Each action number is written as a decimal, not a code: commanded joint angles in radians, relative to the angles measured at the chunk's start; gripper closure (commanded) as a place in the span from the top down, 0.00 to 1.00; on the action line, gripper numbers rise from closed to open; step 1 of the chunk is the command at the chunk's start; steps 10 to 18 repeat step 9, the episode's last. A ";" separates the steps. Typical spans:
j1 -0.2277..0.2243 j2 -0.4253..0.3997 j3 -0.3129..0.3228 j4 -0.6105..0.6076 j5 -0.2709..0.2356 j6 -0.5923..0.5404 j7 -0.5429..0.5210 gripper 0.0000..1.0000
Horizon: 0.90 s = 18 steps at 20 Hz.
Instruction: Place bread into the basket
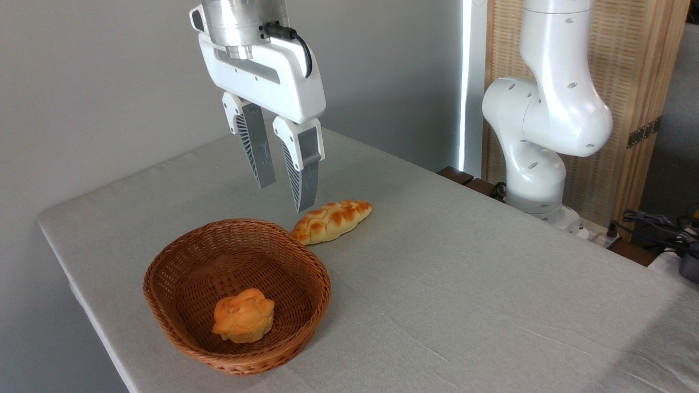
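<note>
Nearest camera: basket (pixel 164 284), oval brown wicker, low woven sides, sat on tabletop (pixel 464 284) toward front-left corner. Held bread (pixel 243 315) inside, on basket floor, toward near-right part of the interior, close to near wall; contact with wall not clear. Bread looked small and round, orange-golden, lumpy knotted top, paler along lower edge, matte finish, no visible damage. Took up only a small share of basket floor; rest of floor showed bare weave.

Just behind basket's far-right rim: braided loaf (pixel 332 220), long, golden with darker browned patches, lay flat on tabletop, angled up to the right. Near end looked touching or almost touching the rim; could not tell which.

Tool (pixel 282 195) hung in the air above basket's far rim, well apart from bread, nothing between the fingers. Released: clear gap between the two grey ribbed fingers (pixel 256 147), tips pointed down, whole tool tilted slightly. White housing above, black cable at the top.

Arm base and lower joints (pixel 538 131) stood at far right edge of tabletop. Grey cloth covered tabletop, faint creases. Plain grey wall behind, wooden slatted panel (pixel 628 82) behind arm, cables (pixel 655 226) at far right.
</note>
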 commanded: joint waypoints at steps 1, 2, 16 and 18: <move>0.009 0.022 -0.006 0.044 -0.017 -0.036 -0.013 1.00; 0.009 0.024 -0.006 0.047 -0.017 -0.042 -0.013 1.00; 0.011 0.039 0.002 0.075 -0.019 -0.075 -0.007 1.00; 0.011 0.039 0.002 0.075 -0.019 -0.075 -0.007 1.00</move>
